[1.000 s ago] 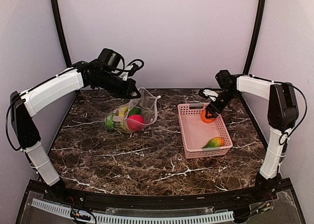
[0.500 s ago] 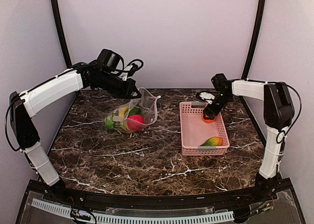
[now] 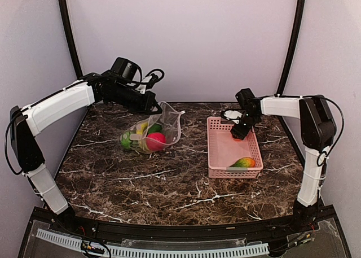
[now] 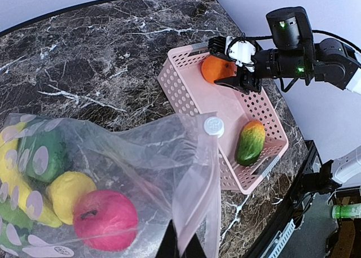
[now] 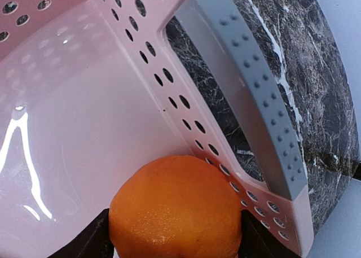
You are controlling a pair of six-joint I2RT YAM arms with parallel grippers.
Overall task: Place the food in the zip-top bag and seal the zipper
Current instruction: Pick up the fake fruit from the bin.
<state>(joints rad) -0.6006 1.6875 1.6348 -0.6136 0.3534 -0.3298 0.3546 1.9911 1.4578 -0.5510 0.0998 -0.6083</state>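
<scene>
The clear dotted zip-top bag (image 3: pixel 161 128) lies on the table's left half, its mouth held up and open toward the basket. My left gripper (image 3: pixel 153 106) is shut on its top edge, where the zipper strip (image 4: pixel 198 179) runs. The left wrist view shows the closed fingertips (image 4: pixel 180 248) pinching that film. Inside the bag are the red-pink fruit (image 4: pixel 104 220), lemon (image 4: pixel 69 191), banana (image 4: pixel 17 199) and green pieces (image 4: pixel 42 156). My right gripper (image 3: pixel 240 131) is shut on the orange (image 5: pixel 177 207) at the far end of the pink basket (image 3: pixel 221 156). The mango (image 3: pixel 244 162) lies at the basket's near end.
The basket's grey handle (image 5: pixel 259 100) and perforated end wall (image 5: pixel 186 114) are right beside the orange. The dark marble table (image 3: pixel 169 184) has black frame posts at its back corners. The left arm reaches over the table's back left.
My right gripper has moved down over the orange, staying at the basket's far end. The basket has turned slightly. The left gripper and bag have not moved.
</scene>
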